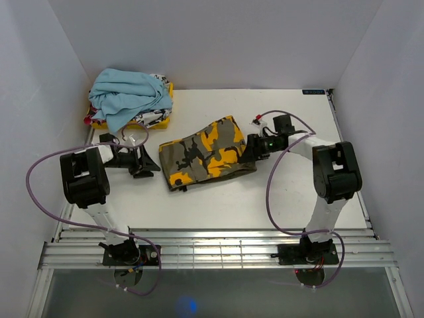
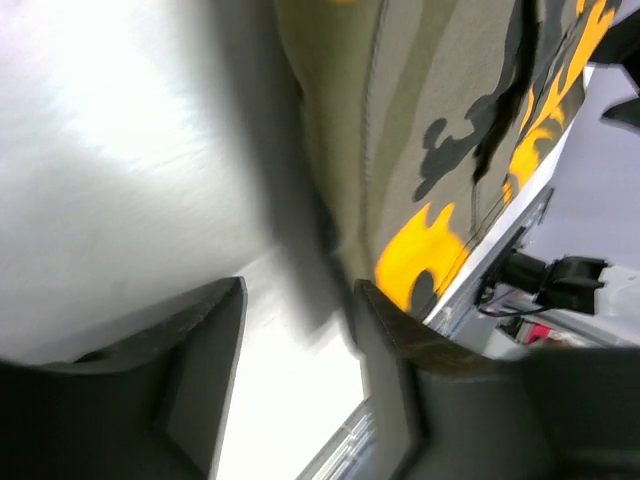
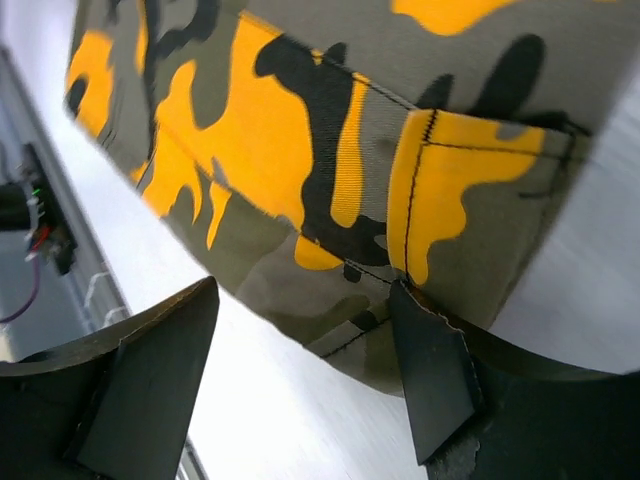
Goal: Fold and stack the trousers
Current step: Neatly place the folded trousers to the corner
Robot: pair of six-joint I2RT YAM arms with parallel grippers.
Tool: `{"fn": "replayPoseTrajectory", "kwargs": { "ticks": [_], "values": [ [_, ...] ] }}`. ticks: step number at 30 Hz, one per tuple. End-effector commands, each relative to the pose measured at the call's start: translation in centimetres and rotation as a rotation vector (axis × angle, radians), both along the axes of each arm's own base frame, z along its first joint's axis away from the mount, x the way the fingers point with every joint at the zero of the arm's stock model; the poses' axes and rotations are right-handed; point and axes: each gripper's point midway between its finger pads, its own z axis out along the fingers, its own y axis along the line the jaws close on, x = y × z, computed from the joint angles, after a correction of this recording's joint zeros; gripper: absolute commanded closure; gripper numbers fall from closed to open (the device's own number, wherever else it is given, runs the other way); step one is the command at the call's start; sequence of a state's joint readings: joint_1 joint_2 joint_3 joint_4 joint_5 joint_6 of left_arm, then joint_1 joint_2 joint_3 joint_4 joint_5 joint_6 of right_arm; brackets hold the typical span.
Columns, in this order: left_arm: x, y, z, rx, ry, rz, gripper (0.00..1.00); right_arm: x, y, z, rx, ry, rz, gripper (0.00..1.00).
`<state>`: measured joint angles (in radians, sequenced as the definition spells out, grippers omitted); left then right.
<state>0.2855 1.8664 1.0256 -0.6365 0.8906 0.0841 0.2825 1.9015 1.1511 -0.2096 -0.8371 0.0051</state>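
Currently, light blue garment [image 1: 129, 93] heaped at back left, left gripper [image 1: 151, 165] low over table [image 1: 218, 205], fingers spread and gripping nothing, trousers [image 1: 209, 152] just beside it, folded flat mid-table, right gripper [image 1: 252, 147] at their right edge, fingers apart, not clamped.

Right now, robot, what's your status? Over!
Left tool open, right tool open, one at each end of the trousers. Trousers folded, flat on table, unheld. Blue garment pile far left, not in the way.

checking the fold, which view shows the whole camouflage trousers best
Top external: the folded olive, yellow-orange and black camouflage fabric trousers show whole there. Each wrist view catches only a close patch near one end.
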Motion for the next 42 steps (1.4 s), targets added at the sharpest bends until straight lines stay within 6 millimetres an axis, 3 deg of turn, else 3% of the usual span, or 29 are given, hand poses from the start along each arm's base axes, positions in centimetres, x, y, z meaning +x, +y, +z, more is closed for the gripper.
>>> {"fn": "replayPoseTrajectory", "kwargs": {
  "ticks": [1, 3, 4, 6, 7, 8, 9, 10, 11, 12, 15, 16, 19, 21, 22, 24, 26, 29, 30, 32, 33, 35, 39, 41, 42],
  "values": [
    [3.0, -0.3, 3.9, 0.004, -0.189, 0.017, 0.29, 0.0, -7.2, -3.1, -0.277, 0.004, -0.161, 0.24],
    [3.7, 0.2, 5.7, 0.045, -0.239, 0.043, 0.27, 0.3, -7.5, -1.1, -0.281, -0.051, -0.16, 0.21],
    [3.9, 0.5, 6.4, 0.072, -0.273, 0.046, 0.19, 0.7, -7.2, 1.6, -0.266, -0.128, -0.164, 0.17],
    [4.4, 1.4, 7.5, 0.151, -0.32, 0.073, 0.17, 1.8, -6.7, 4.5, -0.288, -0.23, -0.18, 0.14],
    [4.5, 1.8, 9.1, 0.183, -0.37, 0.087, 0.16, 2.5, -5.0, 7.5, -0.287, -0.327, -0.164, 0.08],
    [4.5, 2.0, 9.8, 0.201, -0.387, 0.097, 0.03, 3.4, -5.1, 8.4, -0.358, -0.388, -0.198, 0.07],
    [4.6, 2.1, 10.6, 0.216, -0.407, 0.108, 0.02, 3.6, -4.3, 9.2, -0.383, -0.427, -0.194, 0.05],
    [4.6, 2.4, 12.0, 0.242, -0.447, 0.122, 0.02, 3.3, -1.8, 10.2, -0.39, -0.488, -0.143, 0.0],
    [4.5, 2.4, 12.6, 0.249, -0.464, 0.127, 0.02, 3.5, -1.2, 10.2, -0.435, -0.52, -0.145, 0.04],
    [4.4, 2.5, 13.2, 0.255, -0.478, 0.139, 0.02, 2.6, 0.9, 10.1, -0.437, -0.545, -0.095, 0.04],
    [4.6, 3.5, 14.7, 0.313, -0.503, 0.21, 0.02, 1.5, 3.4, 7.2, -0.508, -0.493, -0.05, 0.02],
    [4.7, 4.1, 14.9, 0.345, -0.487, 0.245, 0.02, 0.8, 3.6, 4.8, -0.557, -0.433, -0.025, 0.02],
    [4.5, 5.1, 15.2, 0.394, -0.461, 0.309, 0.02, 0.1, 5.1, 1.8, -0.61, -0.371, -0.027, 0.03],
    [4.2, 5.5, 15.4, 0.416, -0.462, 0.325, 0.02, 0.6, 5.9, 0.9, -0.634, -0.335, -0.083, 0.1],
    [4.1, 5.4, 15.4, 0.416, -0.464, 0.323, 0.02, 0.4, 6.1, -1.3, -0.666, -0.278, -0.073, 0.1],
    [3.9, 5.5, 15.6, 0.424, -0.471, 0.336, 0.02, 0.2, 6.2, -3.2, -0.698, -0.207, -0.082, 0.1],
    [3.9, 5.7, 15.6, 0.431, -0.468, 0.349, 0.02, 1.0, 5.0, -4.6, -0.746, -0.182, -0.141, 0.1],
    [3.9, 5.9, 15.6, 0.438, -0.468, 0.354, 0.02, 3.6, 0.8, -6.6, -0.784, -0.081, -0.298, 0.07],
    [3.8, 5.9, 15.3, 0.441, -0.463, 0.356, 0.02, 5.4, -1.6, -7.1, -0.794, -0.046, -0.363, 0.05],
    [3.8, 6.0, 15.1, 0.442, -0.461, 0.354, 0.02, 7.2, -3.6, -7.4, -0.769, -0.008, -0.391, 0.04],
    [3.8, 5.9, 14.8, 0.44, -0.462, 0.348, 0.02, 8.6, -6.1, -7.3, -0.754, 0.022, -0.429, 0.02],
    [3.8, 5.8, 14.3, 0.438, -0.457, 0.341, 0.02, 10.8, -8.0, -6.8, -0.731, 0.002, -0.43, 0.02],
    [4.1, 5.8, 13.3, 0.433, -0.43, 0.332, 0.02, 15.1, -14.0, -5.7, -0.767, -0.091, -0.46, 0.01],
    [4.2, 5.8, 12.8, 0.428, -0.417, 0.326, 0.02, 16.6, -14.8, -5.5, -0.739, -0.143, -0.39, 0.01],
    [4.3, 5.8, 12.7, 0.426, -0.415, 0.326, 0.02, 17.1, -16.4, -6.3, -0.747, -0.133, -0.394, 0.02]
  ]
}}
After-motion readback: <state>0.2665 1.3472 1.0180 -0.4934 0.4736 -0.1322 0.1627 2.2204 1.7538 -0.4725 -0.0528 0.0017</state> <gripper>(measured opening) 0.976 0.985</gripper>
